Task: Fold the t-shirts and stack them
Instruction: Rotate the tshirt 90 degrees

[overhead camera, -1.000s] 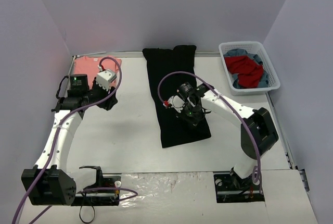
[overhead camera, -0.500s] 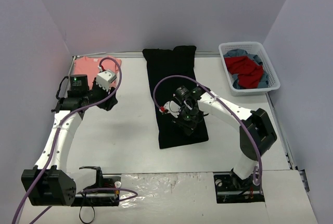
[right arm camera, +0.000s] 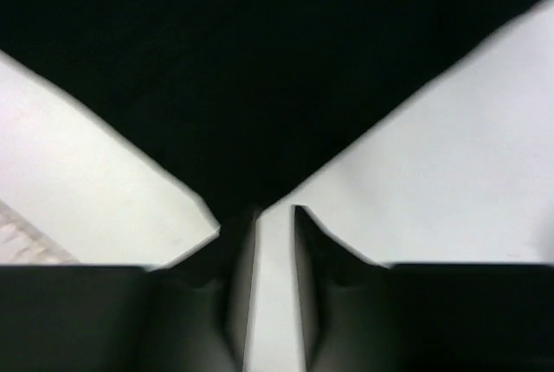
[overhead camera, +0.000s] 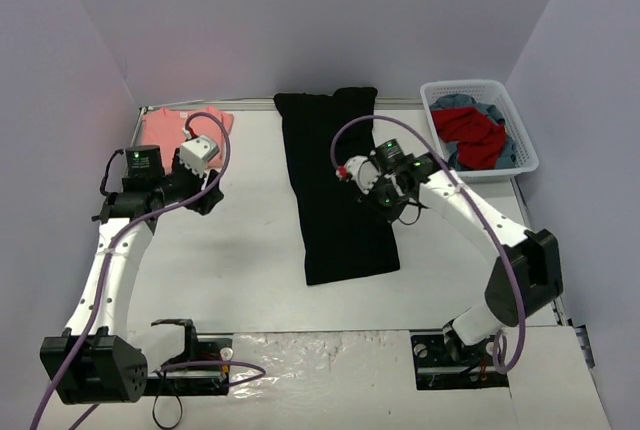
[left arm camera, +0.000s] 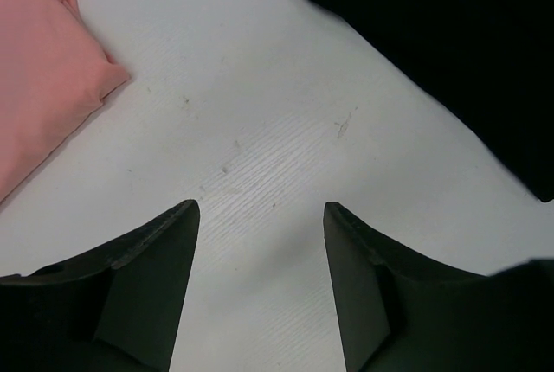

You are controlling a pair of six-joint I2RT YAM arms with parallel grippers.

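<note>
The black t-shirt [overhead camera: 335, 185] lies in a long folded strip down the middle of the table. My right gripper [overhead camera: 397, 211] hovers at its right edge, jaws parted by a narrow gap with nothing between them. In the right wrist view that gripper [right arm camera: 274, 212] is over bare table, with a corner of the black t-shirt [right arm camera: 260, 86] just ahead. The pink t-shirt [overhead camera: 165, 127] lies folded at the far left corner. My left gripper [overhead camera: 207, 199] is open over bare table between the two shirts. Its wrist view shows the gripper [left arm camera: 260, 208] empty, the pink t-shirt [left arm camera: 39, 78] at left and the black t-shirt [left arm camera: 450, 35] at upper right.
A white basket [overhead camera: 466, 86] with red and blue clothes stands at the back right. Purple walls close in the table on three sides. Both arm bases and a crinkled plastic sheet [overhead camera: 320, 350] sit at the near edge.
My right gripper has opened, let go of the black t-shirt and pulled back toward the strip's right edge. The shirt's near end now lies flat. The left arm shifted slightly left.
</note>
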